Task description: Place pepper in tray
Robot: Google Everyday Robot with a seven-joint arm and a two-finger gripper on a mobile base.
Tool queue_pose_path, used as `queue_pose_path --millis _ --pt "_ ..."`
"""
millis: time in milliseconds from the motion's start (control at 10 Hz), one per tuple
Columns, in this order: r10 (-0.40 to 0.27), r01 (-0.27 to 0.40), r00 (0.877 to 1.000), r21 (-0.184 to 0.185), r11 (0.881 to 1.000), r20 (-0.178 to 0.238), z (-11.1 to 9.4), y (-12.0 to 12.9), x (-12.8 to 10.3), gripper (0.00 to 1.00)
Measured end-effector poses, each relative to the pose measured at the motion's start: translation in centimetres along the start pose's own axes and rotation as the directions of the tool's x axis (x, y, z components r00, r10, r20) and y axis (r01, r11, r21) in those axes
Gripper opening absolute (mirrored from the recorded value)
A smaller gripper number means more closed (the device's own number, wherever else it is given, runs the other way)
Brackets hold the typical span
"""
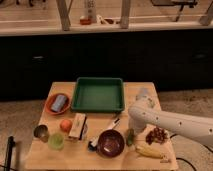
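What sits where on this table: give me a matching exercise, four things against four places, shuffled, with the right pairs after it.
Things:
1. tray
2. pepper
3. corn cob
4. orange bowl

Places:
A. near right corner of the table
B. just left of the tray
C. far middle of the table
D. just right of the dark red bowl, close to the gripper

Pairs: 1-C, 2-D, 3-A, 4-B.
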Motion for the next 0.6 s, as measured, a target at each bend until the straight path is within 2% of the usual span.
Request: queue_pose_path --millis 100,200,400,600 --pt "0.003 -0.003 1.000 -0.003 1.000 0.000 0.0 0.1 0.1 0.04" --pt "0.007 -0.007 1.000 -0.003 1.000 0.001 -0.1 0.3 0.4 0.00" --pt "0.021 -0.021 1.000 0.009 1.000 0.001 -0.8 0.7 1.2 0.00" --pt "0.036 -0.036 0.999 0.036 0.999 0.002 -1.7 0.8 1.9 0.00"
